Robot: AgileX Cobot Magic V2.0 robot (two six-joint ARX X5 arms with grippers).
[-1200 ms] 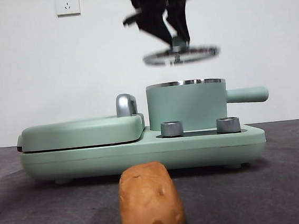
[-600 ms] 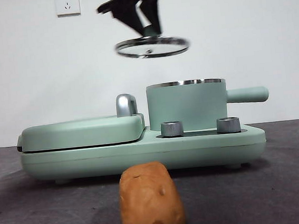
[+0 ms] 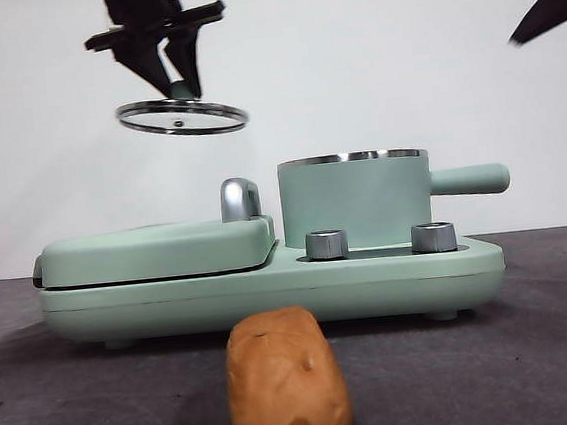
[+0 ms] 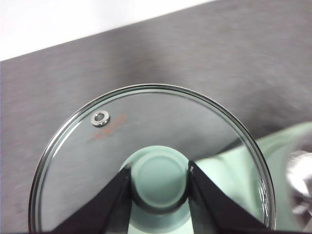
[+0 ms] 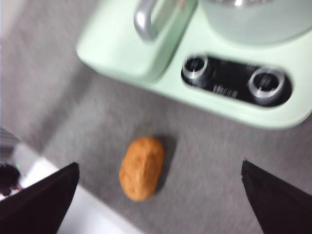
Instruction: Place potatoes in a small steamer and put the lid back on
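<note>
Potato (image 3: 285,378) on table before cooker base (image 3: 271,286); steamer (image 3: 355,199) on base's right; lid (image 3: 182,116) above griddle cover (image 3: 155,250)

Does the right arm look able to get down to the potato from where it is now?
Probably yes: the right gripper hangs open, high and to the right of the potato, which lies alone on the table in front of the cooker, nothing covering it.
</note>
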